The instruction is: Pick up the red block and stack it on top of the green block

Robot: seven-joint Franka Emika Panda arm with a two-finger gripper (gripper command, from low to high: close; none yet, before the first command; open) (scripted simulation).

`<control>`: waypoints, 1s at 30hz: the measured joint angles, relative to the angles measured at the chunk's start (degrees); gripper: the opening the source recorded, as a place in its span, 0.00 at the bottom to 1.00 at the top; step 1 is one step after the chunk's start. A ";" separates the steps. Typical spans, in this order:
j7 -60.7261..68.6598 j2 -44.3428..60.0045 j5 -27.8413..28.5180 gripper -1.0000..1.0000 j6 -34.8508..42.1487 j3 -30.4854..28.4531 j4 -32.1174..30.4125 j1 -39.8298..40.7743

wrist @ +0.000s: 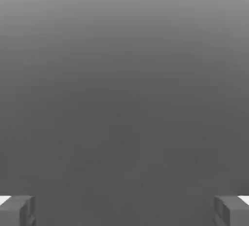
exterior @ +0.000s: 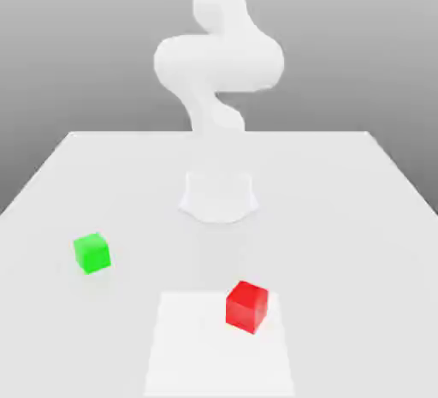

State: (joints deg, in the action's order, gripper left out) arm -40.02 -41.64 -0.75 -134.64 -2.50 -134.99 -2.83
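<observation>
Red block: a small bright red cube (exterior: 247, 307) with plain matte faces and crisp straight edges, in the lower centre of the exterior view, a little toward the exterior view's right; it is turned at an angle, so its top and two side faces show in different shades of red.
Green block: a small bright green cube (exterior: 92, 253), equally plain and matte, at the exterior view's left, below mid-height, well apart from the red one and also turned at an angle.
White patch: a flat, smooth, bright white four-sided area (exterior: 214, 353) at the bottom centre of the exterior view, its sides spreading toward the lower edge; the red cube is at its upper right part.
Table: a broad, pale, smooth surface (exterior: 342, 216) with a straight far edge across the exterior view.
Arm: a glossy-looking white arm with rounded segments (exterior: 219, 62), rising from a flared base at the centre to the top edge of the exterior view, bending through a bulging middle.
Gripper: two grey, blocky fingers (wrist: 125, 211) spread wide in the hand view, nothing between them.
</observation>
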 joint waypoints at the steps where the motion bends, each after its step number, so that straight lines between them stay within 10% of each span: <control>1: 2.79 2.06 -0.34 0.50 -1.36 -1.15 -1.50 -1.35; 17: 44.62 36.69 0.18 0.50 -23.95 -9.08 -25.70 -15.20; 28: 53.53 52.66 -6.99 0.50 -37.01 -3.75 -25.55 -12.32; 29: 54.04 54.03 -7.74 0.00 -38.17 -2.67 -25.43 -11.44; 30: 54.04 54.03 -7.74 0.00 -38.17 -2.67 -25.43 -11.44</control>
State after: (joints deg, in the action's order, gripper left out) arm 14.01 12.40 -8.50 -172.81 -5.16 -160.42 -14.27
